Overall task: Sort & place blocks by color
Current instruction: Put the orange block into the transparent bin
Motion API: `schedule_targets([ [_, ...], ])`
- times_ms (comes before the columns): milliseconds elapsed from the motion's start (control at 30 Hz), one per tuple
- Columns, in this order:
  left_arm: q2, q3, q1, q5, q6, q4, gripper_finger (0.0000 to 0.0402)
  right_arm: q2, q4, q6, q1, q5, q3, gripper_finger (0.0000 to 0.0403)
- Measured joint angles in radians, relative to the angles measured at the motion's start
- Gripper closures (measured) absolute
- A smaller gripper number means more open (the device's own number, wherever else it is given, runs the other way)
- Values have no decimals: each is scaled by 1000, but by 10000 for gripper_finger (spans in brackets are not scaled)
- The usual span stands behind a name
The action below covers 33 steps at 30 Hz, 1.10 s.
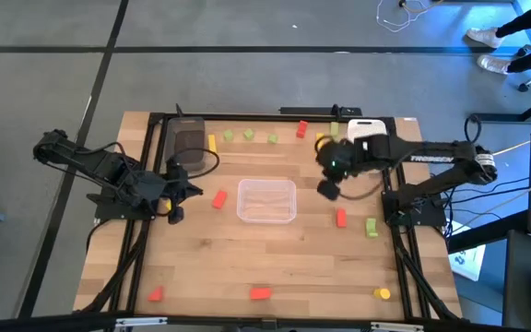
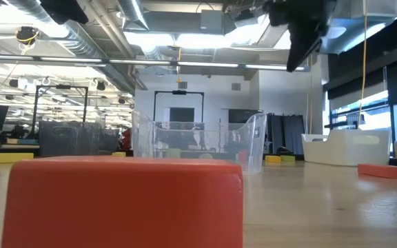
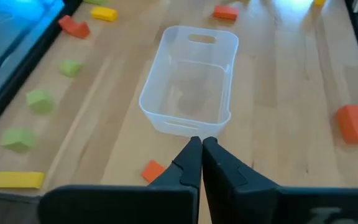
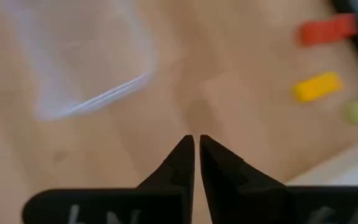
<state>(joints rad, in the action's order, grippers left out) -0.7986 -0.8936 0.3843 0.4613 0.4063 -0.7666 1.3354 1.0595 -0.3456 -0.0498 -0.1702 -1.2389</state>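
Observation:
Small red, yellow and light green blocks lie scattered on the wooden table. A row of green blocks (image 1: 249, 136), a yellow one (image 1: 212, 142) and a red one (image 1: 301, 129) lies along the far edge. My left gripper (image 1: 178, 195) (image 3: 201, 149) is shut and empty, left of the clear tray (image 1: 266, 201), with a red block (image 1: 219, 198) (image 3: 152, 170) just beyond its fingertips. My right gripper (image 1: 328, 187) (image 4: 196, 146) is shut and empty, raised above the table between the clear tray and the white tray (image 1: 367, 129). It shows high up in the low view (image 2: 300, 43).
A dark grey tray (image 1: 189, 138) stands at the far left. Red (image 1: 341, 218) and green (image 1: 371, 226) blocks lie right of the clear tray. Red (image 1: 157, 293) (image 1: 260, 293) and yellow (image 1: 382, 293) blocks lie along the near edge. Bare wood stretches between them.

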Motion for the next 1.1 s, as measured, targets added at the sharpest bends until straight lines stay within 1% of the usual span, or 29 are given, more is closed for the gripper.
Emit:
schedule_targets([
  [100, 0, 0, 0, -4, 112, -6, 401, -1, 1, 40, 84, 47, 0, 376],
  [267, -18, 0, 0, -18, 253, -51, 401, -1, -34, 109, 192, 52, 0, 376],
  [400, -46, 0, -15, -49, 375, -91, 401, -1, -93, 213, 242, 52, 1, 376],
  [600, -89, 0, -54, -150, 533, -185, 401, -1, -148, 327, 259, 50, 1, 376],
  [800, -155, 0, -100, -220, 756, -349, 401, -1, -180, 328, 259, 49, 1, 376],
  [933, -183, 0, -109, -264, 820, -355, 401, -1, -182, 325, 259, 49, 1, 376],
  [1100, -198, 0, -109, -266, 826, -283, 401, -1, -182, 325, 259, 50, 1, 376],
])
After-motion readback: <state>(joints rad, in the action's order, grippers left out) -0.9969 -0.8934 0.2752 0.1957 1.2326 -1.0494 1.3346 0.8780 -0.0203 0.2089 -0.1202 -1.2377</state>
